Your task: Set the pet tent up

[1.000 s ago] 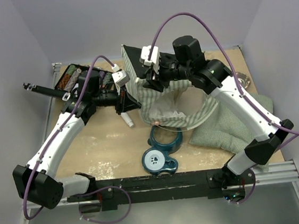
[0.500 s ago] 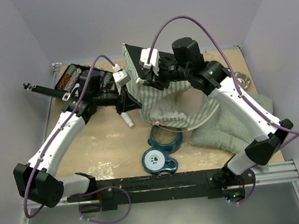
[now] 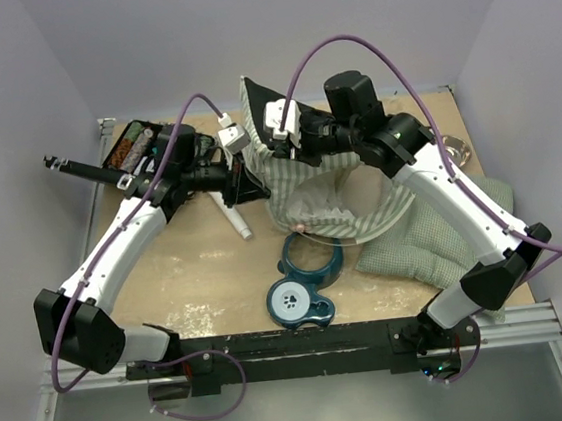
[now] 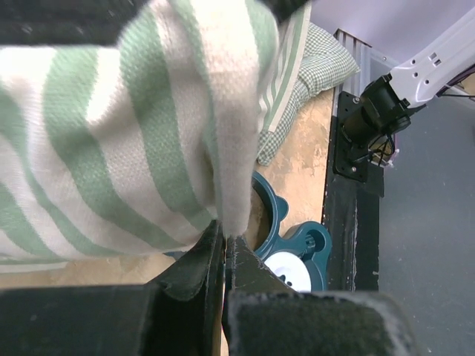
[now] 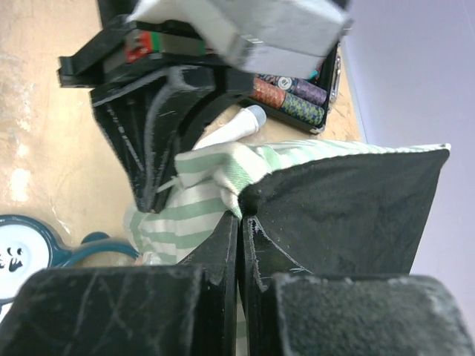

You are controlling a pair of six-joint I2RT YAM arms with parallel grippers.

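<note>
The pet tent [image 3: 312,199] is being held up by both tools near the middle of the worktop [image 3: 188,281], toward its far edge, with its black floor panel [image 3: 255,103] rising upright at the back. The left tool [image 3: 248,186] is pinching a fold of the green-and-white striped cloth. In the left wrist view its jaws are pressing together on that fold [image 4: 224,241], and the fabric is hanging up and away from them. The right tool [image 3: 280,150] is clamping shut on the tent's edge, right where the striped cloth is meeting the black panel [image 5: 241,219]. The two tools are sitting close together, the left one just beside the right. A teal bowl stand [image 3: 303,278] is lying nearer the front edge, touching the tent's hem. A green checked cushion [image 3: 434,235] is spreading toward the right edge, and a black tray [image 3: 138,145] is sitting in the far left corner.
</note>
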